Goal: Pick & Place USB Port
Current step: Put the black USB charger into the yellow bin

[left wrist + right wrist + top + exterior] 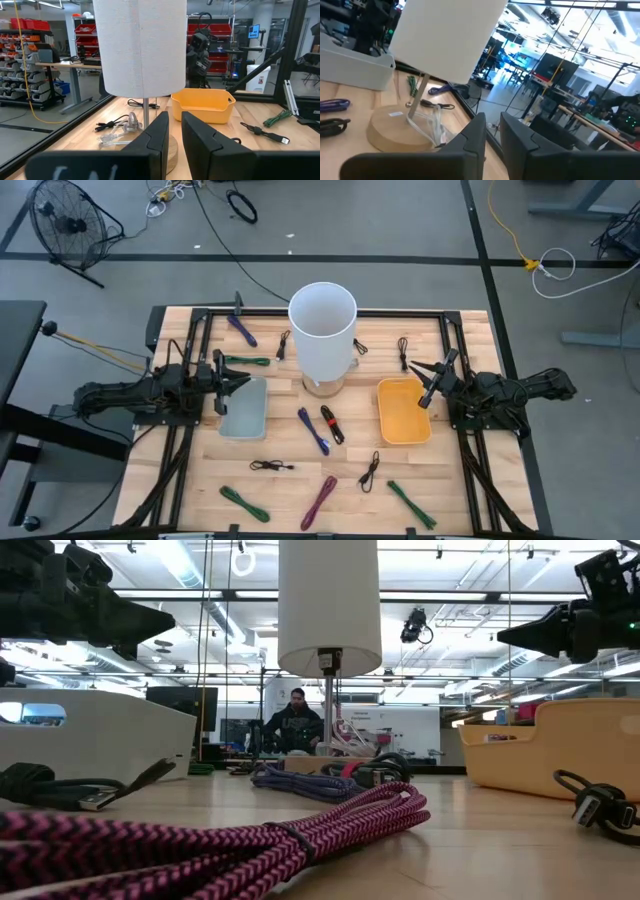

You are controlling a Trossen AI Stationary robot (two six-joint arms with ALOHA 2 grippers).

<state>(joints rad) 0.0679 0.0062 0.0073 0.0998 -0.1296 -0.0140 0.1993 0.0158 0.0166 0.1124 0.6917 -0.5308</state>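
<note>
Several coiled USB cables lie flat on the wooden table (290, 490): a blue one (313, 430), a red-and-black one (332, 424), black ones (270, 466) (370, 472), a magenta one (320, 502) and green ones (243, 502) (410, 503). A grey bin (243, 410) stands left of centre and a yellow bin (403, 412) right of centre. My left gripper (230, 378) hovers slightly open over the grey bin's far left edge, holding nothing. My right gripper (420, 372) hovers slightly open over the yellow bin's far right corner, also holding nothing. In both wrist views the fingers (160, 135) (475, 135) point toward the lamp.
A white-shaded lamp (323, 328) on a round wooden base (395, 130) stands at the table's middle, toward the far edge. More cables lie on the far side: purple (240, 328), green (247, 361), black (403, 352). A person (297, 720) sits far beyond the table.
</note>
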